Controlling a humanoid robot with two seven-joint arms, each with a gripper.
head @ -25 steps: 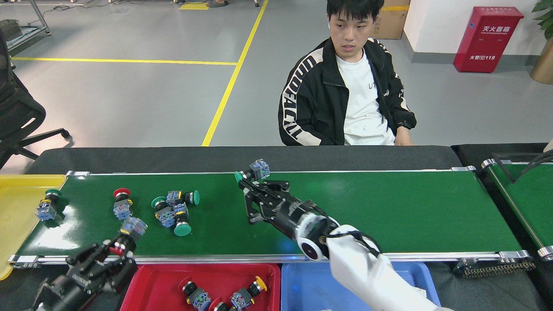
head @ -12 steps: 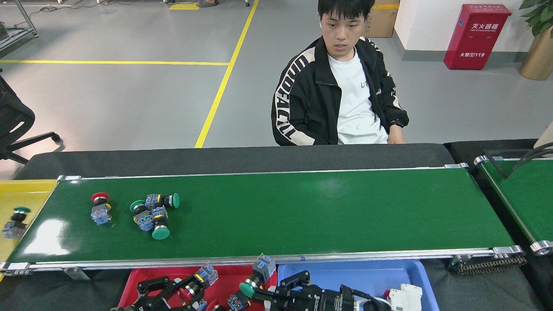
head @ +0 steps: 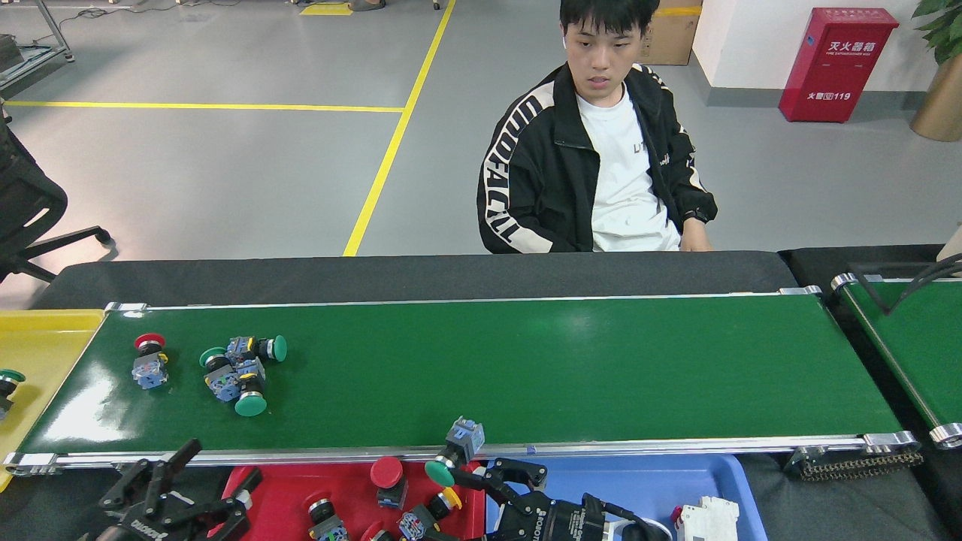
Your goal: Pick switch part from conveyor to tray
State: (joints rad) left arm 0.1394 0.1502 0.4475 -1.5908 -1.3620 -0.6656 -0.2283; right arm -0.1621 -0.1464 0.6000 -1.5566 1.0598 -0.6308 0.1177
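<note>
The conveyor (head: 526,368) belt is glossy dark green with silver rails. Switch parts (head: 237,372) on it carry green and red caps over blue-grey bodies. The trays: red tray (head: 289,488), blue tray (head: 661,481), yellow tray (head: 45,338). The person's jacket (head: 526,180) is black with cream lettered stripes.

Both trays (head: 285,488) and arms cut off below.

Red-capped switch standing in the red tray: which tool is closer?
Right. The right tool, open at a green-capped switch, sits just right of the red-capped switch. The left tool, open, is farther off, beyond the red tray edge.
</note>
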